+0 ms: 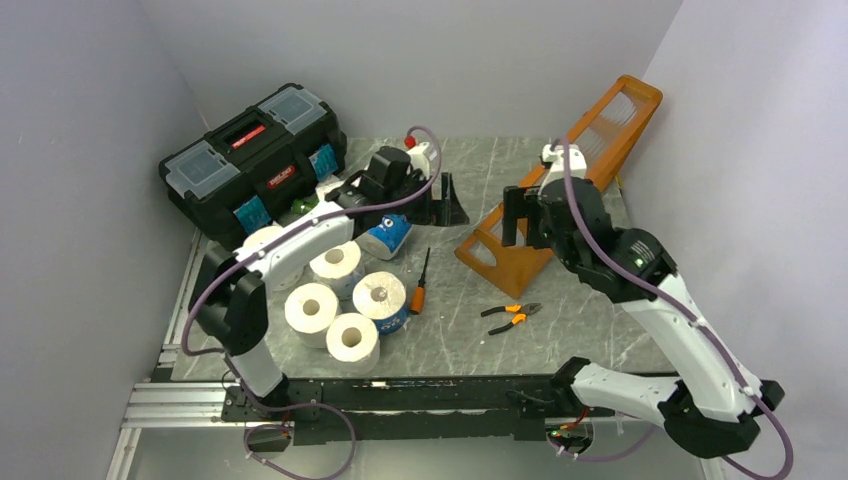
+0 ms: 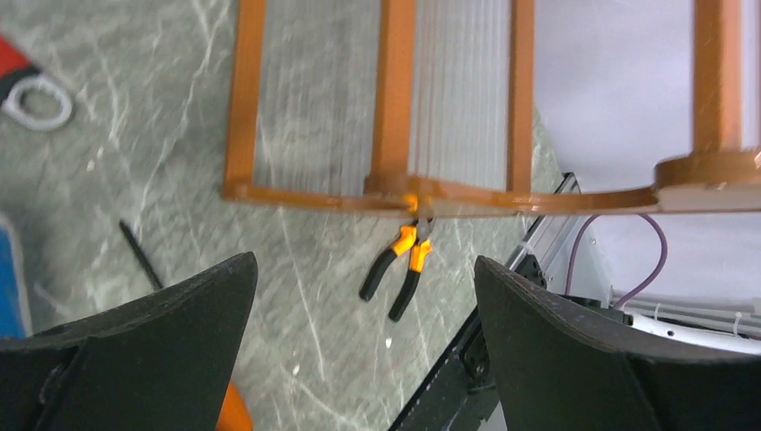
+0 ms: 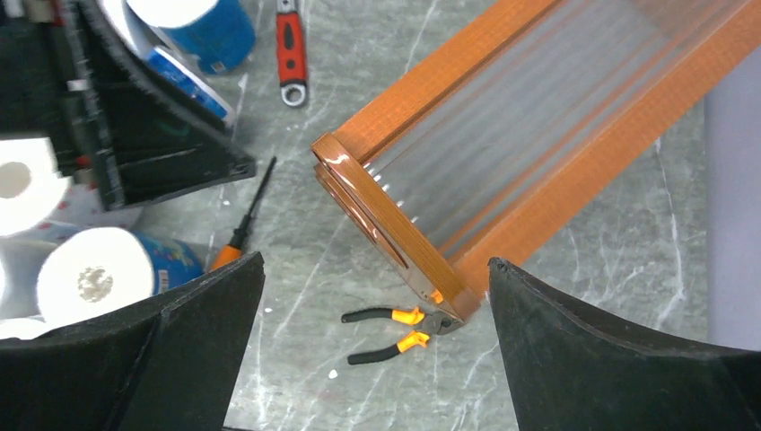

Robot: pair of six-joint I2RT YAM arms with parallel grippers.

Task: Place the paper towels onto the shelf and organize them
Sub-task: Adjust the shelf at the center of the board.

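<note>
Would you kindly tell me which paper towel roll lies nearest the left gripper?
The tipped blue-wrapped roll showing its cartoon eyes, just beside the left gripper; the other rolls stand grouped together farther from it.

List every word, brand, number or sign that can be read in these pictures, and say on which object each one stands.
No text can be read with certainty.
Red front label with white letters on the black plastic toolbox: too blurred to read.
Red strip on the handle of the same toolbox: too small to read.
Printed patch on the blue-wrapped paper towel roll: too small to read.
</note>
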